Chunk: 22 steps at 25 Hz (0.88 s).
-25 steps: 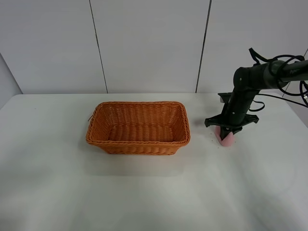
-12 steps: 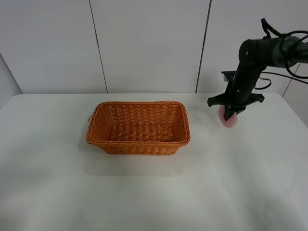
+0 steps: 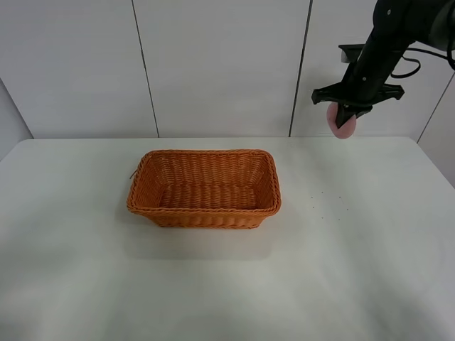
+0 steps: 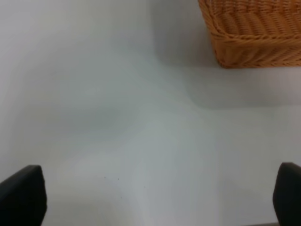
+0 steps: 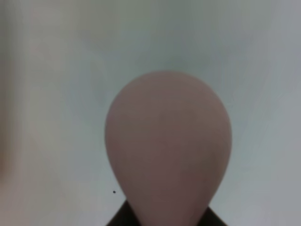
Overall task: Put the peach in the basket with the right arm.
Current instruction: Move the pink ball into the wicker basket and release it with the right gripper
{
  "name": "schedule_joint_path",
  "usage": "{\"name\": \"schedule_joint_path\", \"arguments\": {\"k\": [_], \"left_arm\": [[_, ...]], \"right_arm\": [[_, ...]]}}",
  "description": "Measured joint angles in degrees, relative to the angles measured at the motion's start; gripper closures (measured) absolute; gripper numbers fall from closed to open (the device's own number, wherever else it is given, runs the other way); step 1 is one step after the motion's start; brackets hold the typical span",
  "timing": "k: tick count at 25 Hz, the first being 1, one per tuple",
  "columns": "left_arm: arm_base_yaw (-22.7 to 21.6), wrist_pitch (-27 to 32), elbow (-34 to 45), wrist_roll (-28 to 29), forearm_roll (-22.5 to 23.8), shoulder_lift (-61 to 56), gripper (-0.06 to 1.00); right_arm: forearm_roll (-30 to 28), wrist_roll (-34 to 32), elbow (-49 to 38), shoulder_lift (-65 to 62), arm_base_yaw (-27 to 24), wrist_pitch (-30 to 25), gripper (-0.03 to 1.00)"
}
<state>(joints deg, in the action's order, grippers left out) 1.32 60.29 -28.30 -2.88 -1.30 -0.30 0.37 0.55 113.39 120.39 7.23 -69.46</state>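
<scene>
On my left wrist camera, the left tool [image 4: 155, 200] is spread wide, its two dark fingertips [image 4: 21, 195] showing only at the picture's corners above bare white counter [image 4: 117, 117], with one corner of the wicker basket [image 4: 254, 37] near it. From the high camera I see the orange-brown basket [image 3: 202, 217] sitting flat on the counter [image 3: 227, 284], a little left of the middle, its inside bare of fruit. Over to the right, the right arm [image 3: 387, 35] reaches down from the upper corner, and its tool [image 3: 346, 112] is pinching the pink peach [image 3: 344, 123] from above. The peach hangs in the air in front of the pale wall panels, well clear of the counter and well apart from the basket. On the right wrist camera the peach [image 5: 168, 146] fills the middle, blurred.
</scene>
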Motion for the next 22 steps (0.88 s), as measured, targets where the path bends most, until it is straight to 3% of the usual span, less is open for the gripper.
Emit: {"name": "schedule_joint_path", "arguments": {"k": [7,17,22], "left_arm": [[0.0,0.0,0.0,0.0,0.0,0.0,-0.04],[0.0,0.0,0.0,0.0,0.0,0.0,-0.04],[0.0,0.0,0.0,0.0,0.0,0.0,-0.04]], "right_arm": [[-0.1,0.0,0.2,-2.4,4.4,-0.4,0.96],[0.3,0.0,0.2,-2.6,20.6,-0.2,0.96],[0.4,0.0,0.2,-2.6,26.7,3.4,0.96]]}}
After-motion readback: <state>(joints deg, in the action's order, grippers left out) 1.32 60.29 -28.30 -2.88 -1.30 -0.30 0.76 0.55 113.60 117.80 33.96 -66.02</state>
